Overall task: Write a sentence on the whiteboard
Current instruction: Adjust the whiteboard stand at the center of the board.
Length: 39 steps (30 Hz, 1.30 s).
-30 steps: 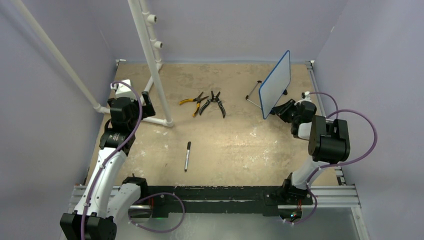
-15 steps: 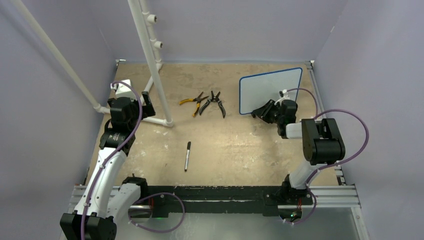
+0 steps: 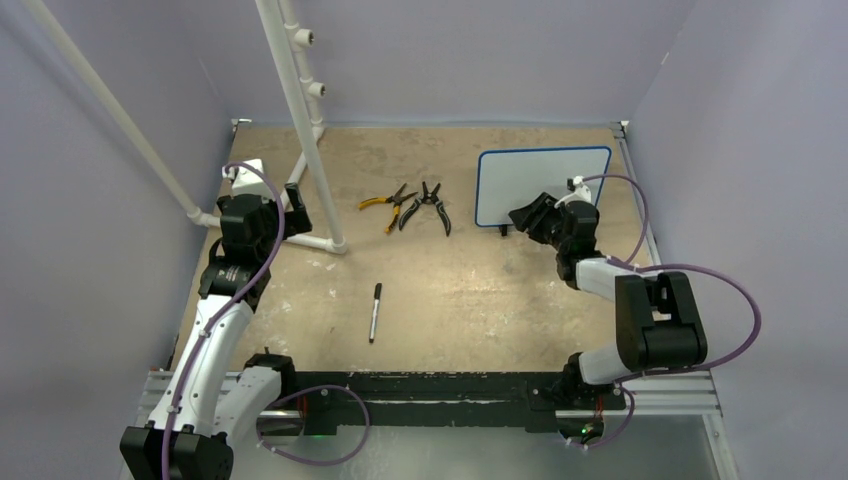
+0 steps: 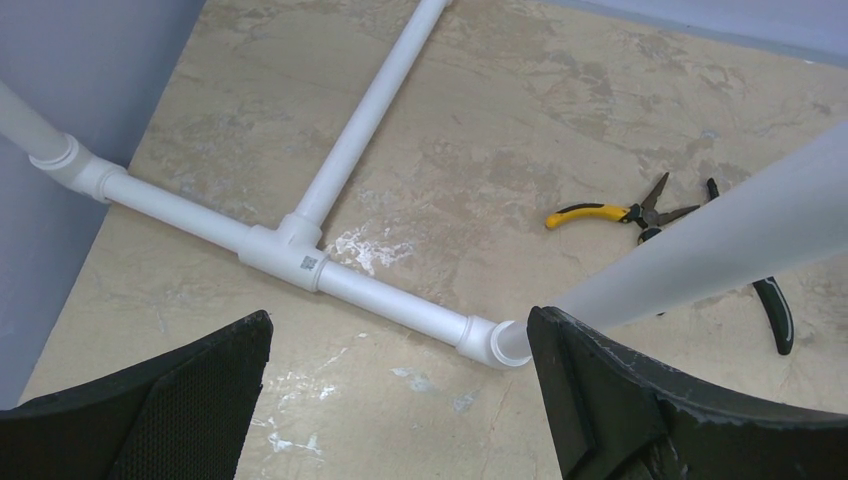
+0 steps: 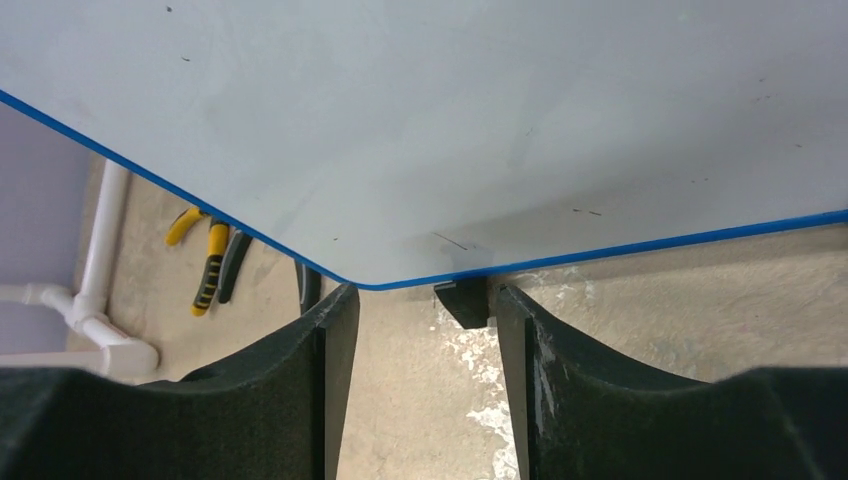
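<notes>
Right gripper (image 5: 420,300) spread apart; whiteboard (image 5: 450,120) stands just beyond it, lower edge unpinched.

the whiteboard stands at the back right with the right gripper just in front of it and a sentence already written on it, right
Nothing is written on the whiteboard yet: the right wrist view shows its face bare but for faint specks. The rest holds: it stands at the back right with the right gripper just in front.
</notes>
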{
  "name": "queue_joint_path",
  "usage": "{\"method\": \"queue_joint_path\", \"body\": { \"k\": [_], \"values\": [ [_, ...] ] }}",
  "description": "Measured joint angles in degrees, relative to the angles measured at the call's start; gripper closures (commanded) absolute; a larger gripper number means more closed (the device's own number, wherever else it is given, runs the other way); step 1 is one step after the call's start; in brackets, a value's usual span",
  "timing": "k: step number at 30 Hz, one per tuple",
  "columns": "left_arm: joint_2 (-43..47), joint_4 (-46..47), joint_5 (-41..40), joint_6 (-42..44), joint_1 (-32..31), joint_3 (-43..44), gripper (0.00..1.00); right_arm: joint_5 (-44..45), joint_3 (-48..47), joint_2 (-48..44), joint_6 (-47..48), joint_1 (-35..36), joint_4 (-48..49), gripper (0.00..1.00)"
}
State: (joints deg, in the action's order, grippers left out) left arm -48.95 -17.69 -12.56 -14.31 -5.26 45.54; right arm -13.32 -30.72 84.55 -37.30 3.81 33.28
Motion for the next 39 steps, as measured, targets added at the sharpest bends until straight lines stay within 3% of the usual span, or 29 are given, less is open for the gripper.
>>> {"method": "queue_joint_path", "body": {
  "k": [15, 39],
  "values": [
    [0.52, 0.00, 1.46, -0.02, 0.00, 0.00, 0.01, 9.20, -3.17, 5.27, 2.47, 6.91, -4.31, 0.40],
    [-0.11, 0.04, 1.46, -0.02, 0.00, 0.00, 0.01, 16.98, -6.64, 11.08, 4.00, 12.33, -5.75, 0.56]
  ]
}}
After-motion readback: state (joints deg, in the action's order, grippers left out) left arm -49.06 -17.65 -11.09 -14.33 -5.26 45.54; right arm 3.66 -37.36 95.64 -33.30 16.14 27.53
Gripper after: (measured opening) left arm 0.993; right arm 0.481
